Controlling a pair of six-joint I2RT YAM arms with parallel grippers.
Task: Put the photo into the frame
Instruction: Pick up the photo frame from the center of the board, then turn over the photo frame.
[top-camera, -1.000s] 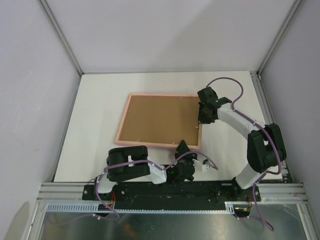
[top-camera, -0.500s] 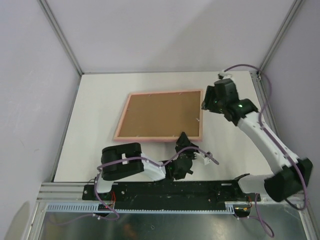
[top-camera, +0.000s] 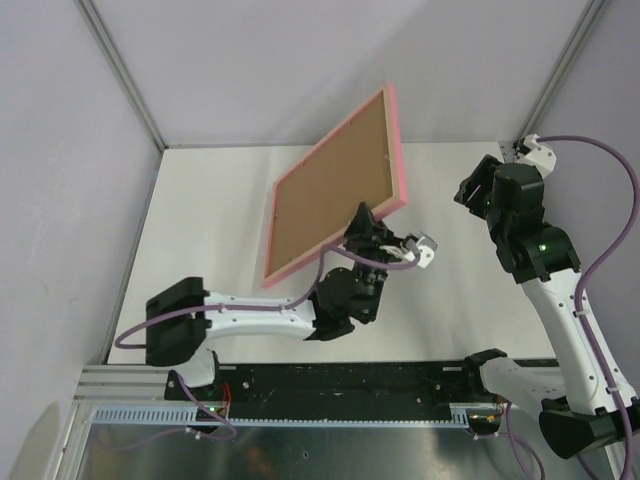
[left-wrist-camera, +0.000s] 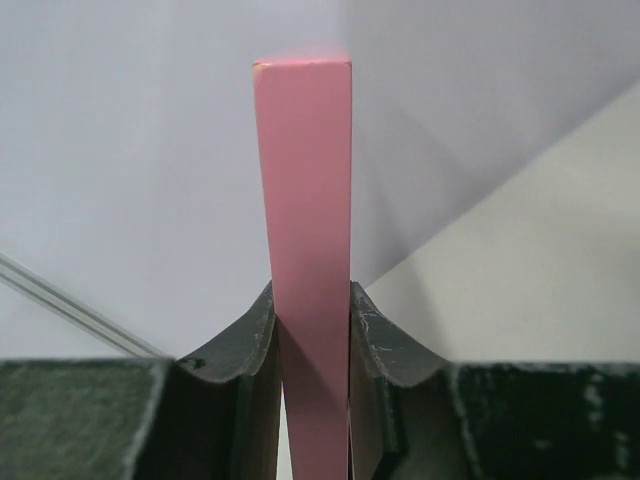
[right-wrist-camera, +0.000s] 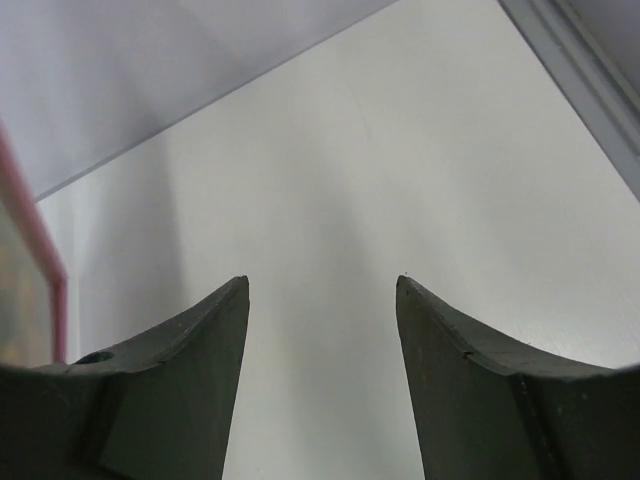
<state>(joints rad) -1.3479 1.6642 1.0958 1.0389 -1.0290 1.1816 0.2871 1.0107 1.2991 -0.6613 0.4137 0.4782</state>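
Observation:
The frame (top-camera: 398, 150) is off the table, tilted steeply on edge, its brown backing board (top-camera: 330, 190) facing the camera. My left gripper (top-camera: 362, 222) is shut on its lower right rim. In the left wrist view the pink rim (left-wrist-camera: 305, 200) stands upright, pinched between both fingers of the gripper (left-wrist-camera: 310, 295). My right gripper (top-camera: 478, 190) hangs raised at the right, apart from the frame, open with nothing between its fingers (right-wrist-camera: 322, 285). A strip of the frame's pink edge (right-wrist-camera: 40, 250) shows at the left of the right wrist view. The photo is out of view.
The white table (top-camera: 470, 300) lies below both arms. Pale enclosure walls with metal corner posts (top-camera: 555, 80) close in the back and sides. The left arm's long link (top-camera: 250, 310) stretches over the table's near part.
The right gripper opened and drew back up to the right. The left arm lifted the frame off the table and tipped it on edge.

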